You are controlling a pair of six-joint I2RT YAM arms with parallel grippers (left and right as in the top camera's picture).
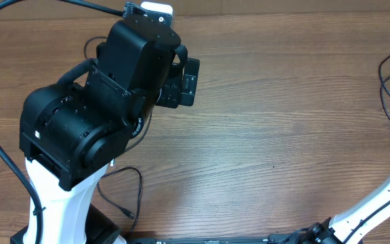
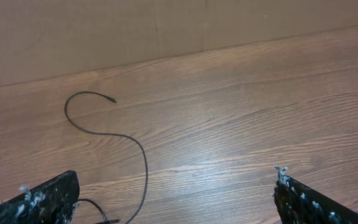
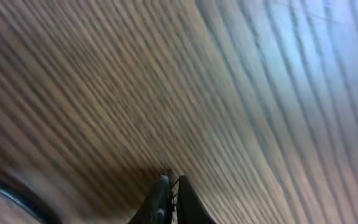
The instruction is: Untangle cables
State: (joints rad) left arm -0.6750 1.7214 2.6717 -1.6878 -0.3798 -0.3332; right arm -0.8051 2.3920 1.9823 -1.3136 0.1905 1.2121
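Observation:
One black cable (image 2: 143, 163) runs in a curl across the wood ahead of my left gripper (image 2: 176, 200), its free end at the top of the curl. That gripper is open, its speckled fingers (image 2: 43, 200) wide apart and nothing between them. A second plug end (image 2: 107, 219) lies by the left finger. From overhead, a cable loop (image 1: 138, 186) lies below the left arm, and more cables (image 1: 388, 76) loop at the right edge. My right gripper (image 3: 171, 183) is shut close over the wood. The view is blurred, so I cannot tell whether anything is pinched. A dark cable (image 3: 14, 198) curves at its lower left.
The bulky left arm (image 1: 93, 115) covers the upper left of the table. The white link of the right arm (image 1: 371, 209) enters from the lower right. A brown wall (image 2: 166, 31) stands behind the table's far edge.

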